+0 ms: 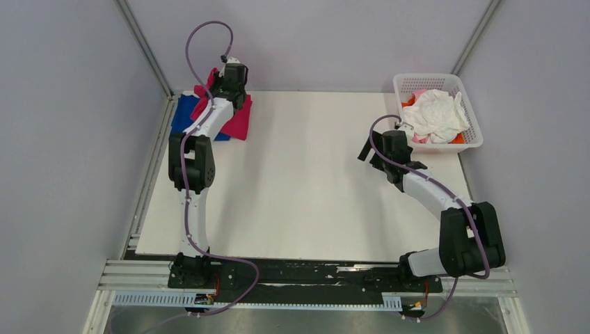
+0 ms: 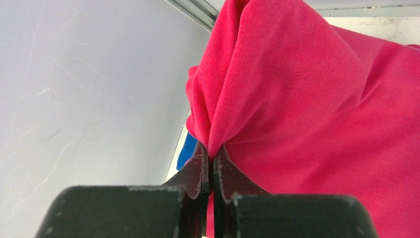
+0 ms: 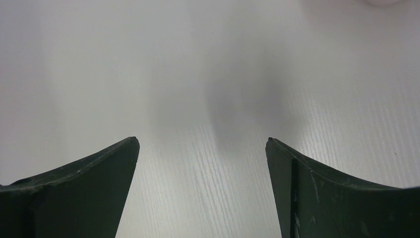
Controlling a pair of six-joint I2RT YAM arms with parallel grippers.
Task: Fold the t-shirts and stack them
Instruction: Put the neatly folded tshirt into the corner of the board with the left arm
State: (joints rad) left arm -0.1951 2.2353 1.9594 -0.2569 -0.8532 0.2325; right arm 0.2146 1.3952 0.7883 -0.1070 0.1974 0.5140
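The left arm (image 1: 209,124) covers the middle of the magenta shirt (image 1: 240,120), which hides much of the blue shirt (image 1: 182,115); the left wrist view cuts the magenta off at its top and right edges. In the basket (image 1: 475,125), the white shirt (image 1: 437,115) buries all but scraps of the orange shirt (image 1: 457,139) and pale pink shirt (image 1: 419,138). A pale smudge (image 3: 381,2) at the right wrist view's top edge is too blurred to name.

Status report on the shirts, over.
Left pincer shut on magenta shirt, overlapping blue shirt. Right pincer open, empty, over table. White shirt waiting in basket. Nothing blocking.
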